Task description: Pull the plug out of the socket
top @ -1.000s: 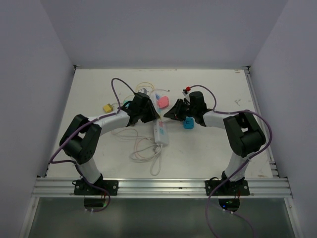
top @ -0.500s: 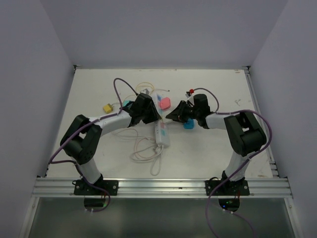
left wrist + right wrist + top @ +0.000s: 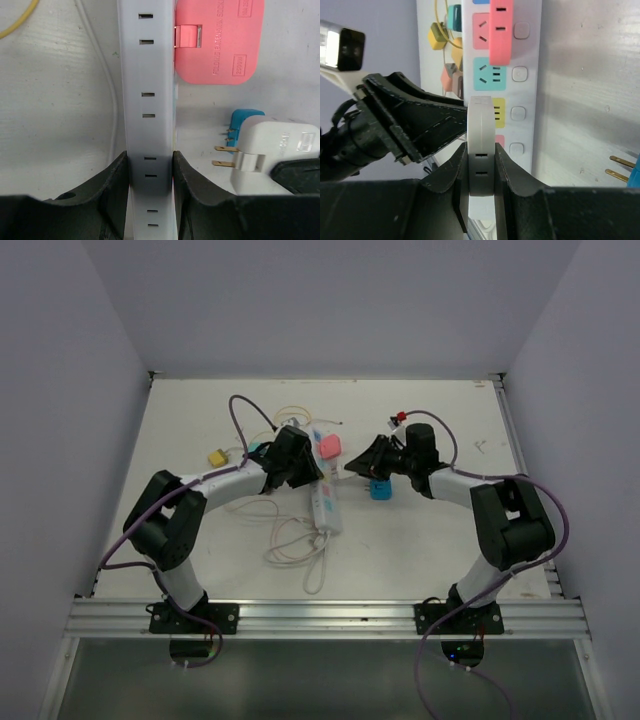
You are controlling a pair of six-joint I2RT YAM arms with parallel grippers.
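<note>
Shows the right tool (image 3: 355,465) drawn rightward since a second ago, off the socket (image 3: 327,505), the blue adapter (image 3: 380,488) just beside it and more bare worktop (image 3: 420,540) now between arm and socket. Finds its fingers (image 3: 506,175) clamped on the white plug (image 3: 481,145), both prongs (image 3: 224,148) bare and standing clear of the socket's side, apart from it and not touching. Catches the left tool (image 3: 308,472) closed around the socket's white body, pads (image 3: 112,195) pressing either long side, pinning it near the middle of the worktop between the two arms. Leaves a pink adapter (image 3: 217,40) seated in the socket farther along, beyond the left tool's grip, with the pastel outlet faces turned toward the right wrist camera. Shows the socket tipped up on one edge, not lying flat. Reads, by the bare prongs, as the pull itself done and the step in hand as carrying the plug away. Calls next for a short carry to open worktop, kept off the blue adapter lying just behind the prongs, then a parting of the right fingers to set the plug down; only afterwards a release on the left, lest the socket shift.
</note>
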